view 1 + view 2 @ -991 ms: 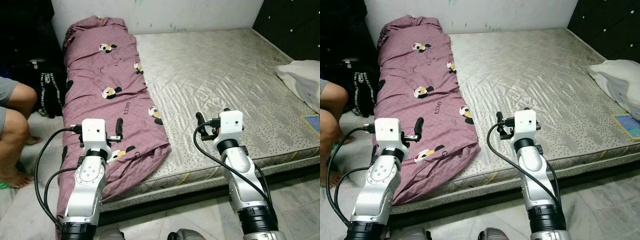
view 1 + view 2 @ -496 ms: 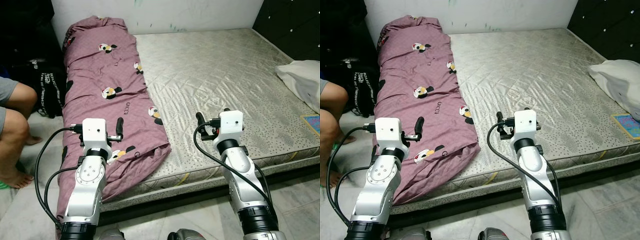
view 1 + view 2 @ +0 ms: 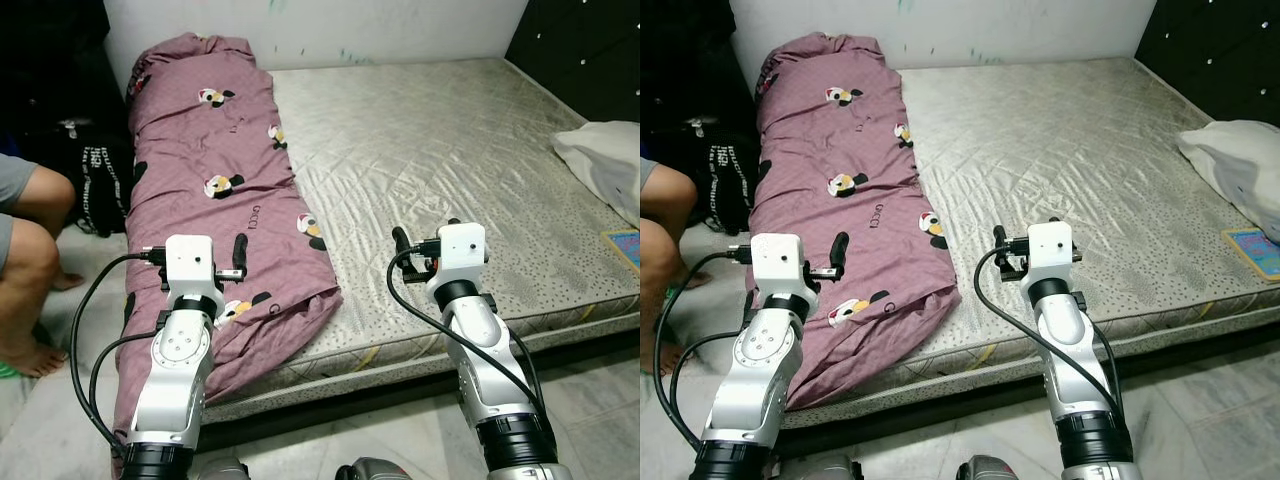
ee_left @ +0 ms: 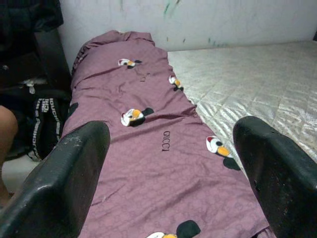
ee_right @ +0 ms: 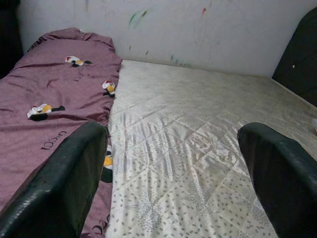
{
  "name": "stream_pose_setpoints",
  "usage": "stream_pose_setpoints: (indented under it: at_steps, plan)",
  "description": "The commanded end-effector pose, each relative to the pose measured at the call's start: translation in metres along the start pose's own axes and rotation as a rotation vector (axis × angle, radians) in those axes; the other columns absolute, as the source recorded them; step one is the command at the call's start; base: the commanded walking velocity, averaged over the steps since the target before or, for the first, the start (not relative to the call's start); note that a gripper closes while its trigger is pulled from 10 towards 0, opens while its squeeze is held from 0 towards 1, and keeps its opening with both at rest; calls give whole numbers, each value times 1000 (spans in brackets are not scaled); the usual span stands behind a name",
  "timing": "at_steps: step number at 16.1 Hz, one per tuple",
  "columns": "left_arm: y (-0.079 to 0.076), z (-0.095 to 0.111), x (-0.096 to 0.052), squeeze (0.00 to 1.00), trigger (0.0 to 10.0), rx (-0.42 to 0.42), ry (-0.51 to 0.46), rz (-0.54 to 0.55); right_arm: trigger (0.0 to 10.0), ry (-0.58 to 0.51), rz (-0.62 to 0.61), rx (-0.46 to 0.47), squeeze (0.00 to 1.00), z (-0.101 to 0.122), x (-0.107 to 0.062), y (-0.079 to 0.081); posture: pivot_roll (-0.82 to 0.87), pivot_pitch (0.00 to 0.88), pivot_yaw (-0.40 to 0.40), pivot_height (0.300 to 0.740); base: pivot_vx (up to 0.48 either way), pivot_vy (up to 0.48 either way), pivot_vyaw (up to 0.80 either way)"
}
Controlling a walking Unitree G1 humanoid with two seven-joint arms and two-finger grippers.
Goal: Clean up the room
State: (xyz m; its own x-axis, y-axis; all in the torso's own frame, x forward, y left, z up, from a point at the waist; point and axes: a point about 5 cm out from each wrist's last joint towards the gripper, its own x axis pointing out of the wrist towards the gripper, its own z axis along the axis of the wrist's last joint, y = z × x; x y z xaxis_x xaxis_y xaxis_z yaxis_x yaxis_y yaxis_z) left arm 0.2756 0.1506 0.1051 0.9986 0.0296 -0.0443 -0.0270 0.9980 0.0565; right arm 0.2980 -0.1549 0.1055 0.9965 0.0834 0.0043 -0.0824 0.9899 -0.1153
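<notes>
A purple blanket [image 3: 215,150] printed with cartoon figures lies in a long roll down the left side of a bare quilted mattress [image 3: 450,140]. Its near end hangs over the mattress's front edge. My left gripper [image 3: 200,248] hovers open just above that near end, and the blanket [image 4: 148,129] stretches away between its fingers [image 4: 69,173] in the left wrist view. My right gripper [image 3: 432,235] is open over the bare mattress near the front edge, beside the blanket's right border [image 5: 59,114]. Neither gripper holds anything.
A white pillow [image 3: 605,160] and a small blue flat item [image 3: 625,245] lie at the mattress's right end. A person's bare legs [image 3: 30,260] and a black bag [image 3: 100,185] are on the left. A dark headboard [image 3: 580,50] stands at the far right. Tiled floor [image 3: 600,400] runs below.
</notes>
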Motion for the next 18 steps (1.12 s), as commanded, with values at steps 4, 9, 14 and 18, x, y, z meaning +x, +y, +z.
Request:
stream_pose_setpoints:
  at_steps: [4,9,14,18]
  plan:
    - [2,0,1,0,10000,0,-5,18,10000,-18,7,2,0,3,0,-1,-8,0,-31,660,0,0,0]
    - [0,3,2,0,10000,-4,-20,5,10000,-7,42,22,0,2,0,4,-10,0,-29,660,0,0,0]
    - [1,4,3,0,10000,-24,-19,-6,10000,9,85,41,0,0,0,7,-10,0,-34,660,0,0,0]
    - [0,5,1,0,10000,-32,-32,-43,10000,8,141,61,0,1,0,14,-13,0,-35,660,60,0,0]
